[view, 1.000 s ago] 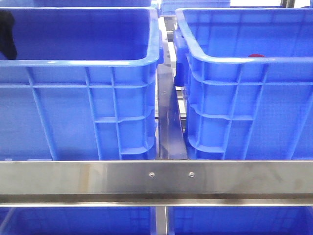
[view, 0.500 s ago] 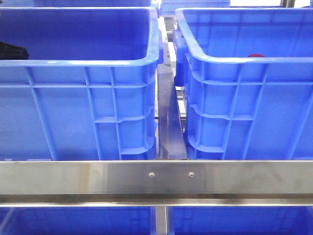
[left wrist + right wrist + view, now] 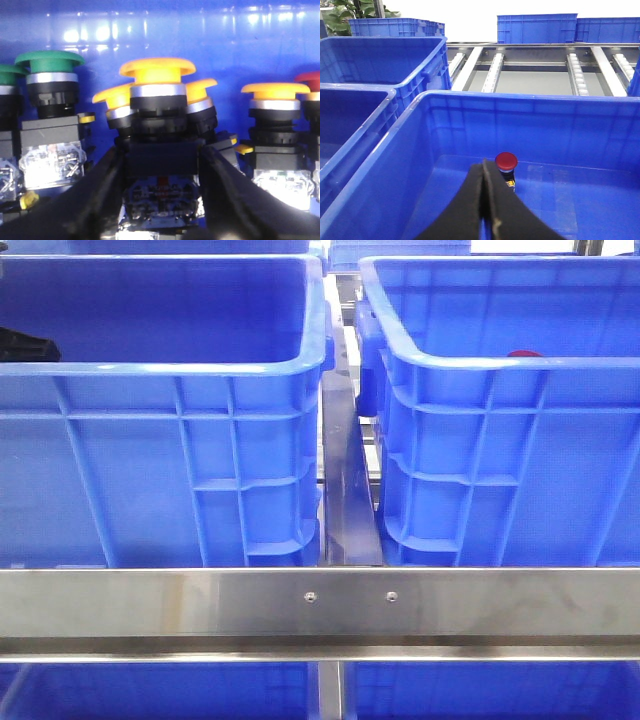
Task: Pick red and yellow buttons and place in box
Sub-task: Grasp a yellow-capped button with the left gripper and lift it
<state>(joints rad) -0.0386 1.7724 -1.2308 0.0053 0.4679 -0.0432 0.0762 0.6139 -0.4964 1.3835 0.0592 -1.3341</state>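
Observation:
In the left wrist view my left gripper point(image 3: 162, 150) is down among upright push buttons in the left crate. Its fingers point(image 3: 107, 175) press both sides of the black body of a yellow button point(image 3: 157, 67). In the front view only a black bit of the left arm point(image 3: 25, 343) shows inside that crate. A red button point(image 3: 506, 161) stands on the floor of the box point(image 3: 520, 95), the right crate. Only its cap point(image 3: 524, 354) peeks over the box rim point(image 3: 470, 363). My right gripper point(image 3: 484, 167) hangs shut and empty above the box, just in front of the red button.
More buttons crowd the held one: green point(image 3: 50, 59), another yellow point(image 3: 275, 89) and a red one point(image 3: 310, 79) at the edge. The left crate point(image 3: 180, 368) stands beside the box with a narrow gap. A steel rail point(image 3: 320, 600) crosses the front, and roller tracks point(image 3: 577, 70) lie beyond.
The left arm has sunk lower into the left crate, mostly in the first half second. The right crate and the red button have not moved.

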